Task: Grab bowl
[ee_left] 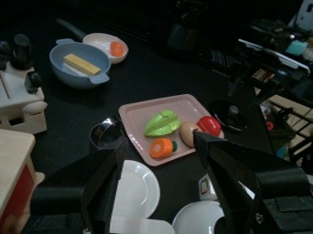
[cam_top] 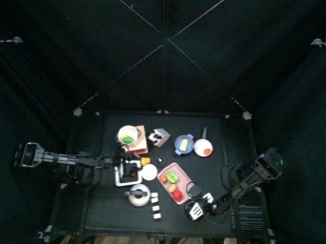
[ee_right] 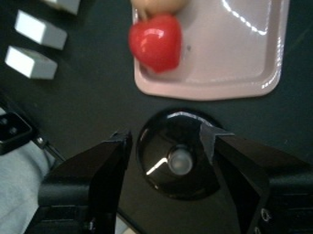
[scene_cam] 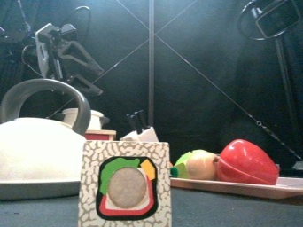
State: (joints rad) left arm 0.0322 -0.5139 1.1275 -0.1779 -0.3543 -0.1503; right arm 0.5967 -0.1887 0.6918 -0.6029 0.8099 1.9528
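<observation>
A glossy black bowl [ee_right: 181,164] sits on the black table beside the near edge of a pink tray [ee_right: 232,55]. My right gripper [ee_right: 171,146] hovers right over it, open, one jaw on each side of the bowl and not touching it. In the top view the right gripper [cam_top: 204,203] is at the table's front right. My left gripper [cam_top: 126,173] hangs at the left centre, open and holding nothing, with white crockery [ee_left: 145,187] below its jaws. Other bowls stand at the back: a blue one [ee_left: 80,62] holding a yellow block, and a small white one [ee_left: 108,46] holding something orange.
The pink tray [ee_left: 153,114] carries a red pepper [ee_right: 156,41], a green piece and an orange piece. A white kettle [scene_cam: 42,146] and a patterned box [scene_cam: 119,182] stand at the front. White blocks [ee_right: 37,32] lie near the right gripper. A white bowl [cam_top: 128,134] stands at the back left.
</observation>
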